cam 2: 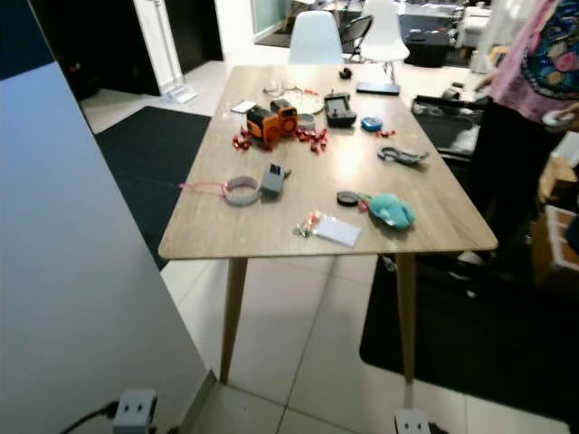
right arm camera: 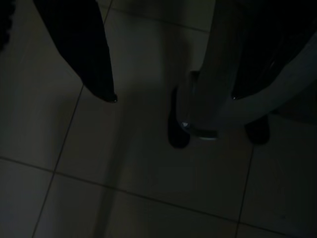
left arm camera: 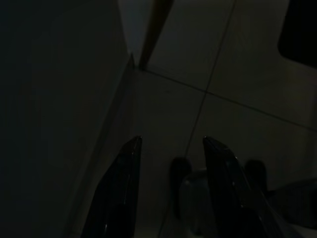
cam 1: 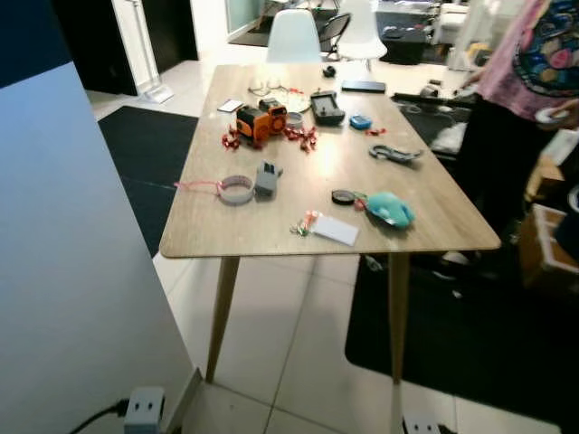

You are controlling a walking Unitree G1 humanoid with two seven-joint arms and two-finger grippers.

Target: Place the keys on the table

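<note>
Left gripper (left arm camera: pixel 168 148) and right gripper (right arm camera: pixel 173 96): fingers spread wide, holding nothing, both hanging low over the dim tiled floor (right arm camera: pixel 148 198). Keys (cam 1: pixel 304 226) with white tag (cam 1: pixel 336 231): on the wooden table (cam 1: pixel 244 231) near its front edge, well apart from both grippers, beside a teal plush (cam 1: pixel 391 210)

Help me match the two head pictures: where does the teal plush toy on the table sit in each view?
Left eye view: teal plush toy near the table's near right corner.
Right eye view: same spot.
Left wrist view: dark floor tiles, no toy.
Right wrist view: likewise.
Shared landmark: the white card beside it.
</note>
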